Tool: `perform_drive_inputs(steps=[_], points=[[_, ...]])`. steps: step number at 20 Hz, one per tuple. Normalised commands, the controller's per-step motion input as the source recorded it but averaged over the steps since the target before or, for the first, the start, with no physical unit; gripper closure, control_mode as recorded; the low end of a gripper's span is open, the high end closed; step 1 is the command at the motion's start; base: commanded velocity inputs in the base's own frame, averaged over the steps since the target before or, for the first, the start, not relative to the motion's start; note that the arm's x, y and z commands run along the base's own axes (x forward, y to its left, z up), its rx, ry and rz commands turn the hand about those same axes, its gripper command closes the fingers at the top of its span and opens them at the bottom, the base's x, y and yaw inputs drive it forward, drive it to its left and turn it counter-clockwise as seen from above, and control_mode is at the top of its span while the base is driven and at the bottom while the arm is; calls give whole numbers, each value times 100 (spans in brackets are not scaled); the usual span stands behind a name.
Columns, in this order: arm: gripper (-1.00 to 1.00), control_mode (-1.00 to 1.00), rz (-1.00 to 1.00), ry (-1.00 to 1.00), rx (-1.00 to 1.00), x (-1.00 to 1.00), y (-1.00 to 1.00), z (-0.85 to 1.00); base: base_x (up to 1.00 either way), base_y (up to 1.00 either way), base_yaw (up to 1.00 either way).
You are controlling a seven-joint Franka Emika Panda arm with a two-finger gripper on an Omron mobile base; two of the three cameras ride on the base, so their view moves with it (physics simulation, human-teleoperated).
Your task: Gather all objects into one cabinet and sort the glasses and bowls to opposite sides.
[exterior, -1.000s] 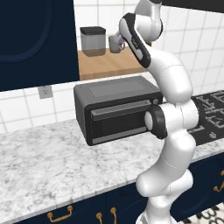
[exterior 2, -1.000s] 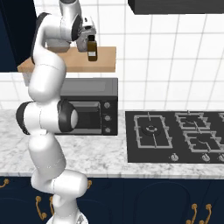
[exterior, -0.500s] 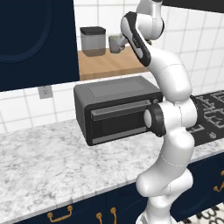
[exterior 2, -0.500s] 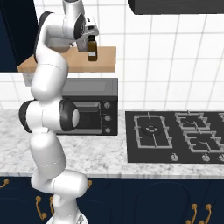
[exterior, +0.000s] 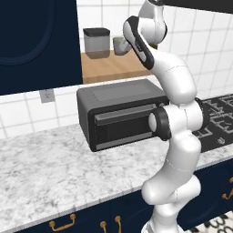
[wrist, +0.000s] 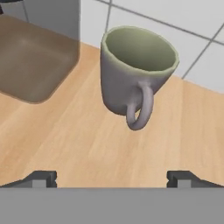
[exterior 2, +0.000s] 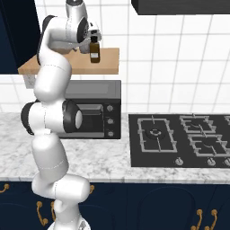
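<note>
A grey cup (wrist: pixel 131 72) with a loop handle and a pale green inside stands upright on a wooden shelf (wrist: pixel 87 144), handle turned toward the camera. My gripper (wrist: pixel 111 179) is open, just short of the cup, with nothing between its fingertips (wrist: pixel 43 178). In the left base view the cup (exterior: pixel 119 45) shows beside my hand, high above the counter. The dark navy cabinet (exterior: pixel 36 41) hangs to the left of the shelf, door shut. The bowl is out of view.
A grey canister (exterior: pixel 96 42) with a black lid stands left of the cup. A brown bottle (exterior 2: pixel 94 50) stands on the shelf's right part. A black toaster oven (exterior: pixel 118 111) sits on the marble counter (exterior: pixel 45 177) below, and a hob (exterior 2: pixel 179 139) lies to the right.
My hand has shifted a little by the shelf, so more of the grey cup shows in the left base view. The jaws have stayed open and the cup has not moved.
</note>
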Motion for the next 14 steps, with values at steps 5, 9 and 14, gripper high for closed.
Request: perform_drive_inputs(steps=[5, 9, 14], points=[[-100, -100, 1, 1, 4, 15, 1, 2, 0, 0, 0], [-100, -100, 0, 0, 1, 41, 16, 3, 0, 0, 0], [-100, -100, 0, 0, 0, 54, 36, -6, 0, 0, 0]])
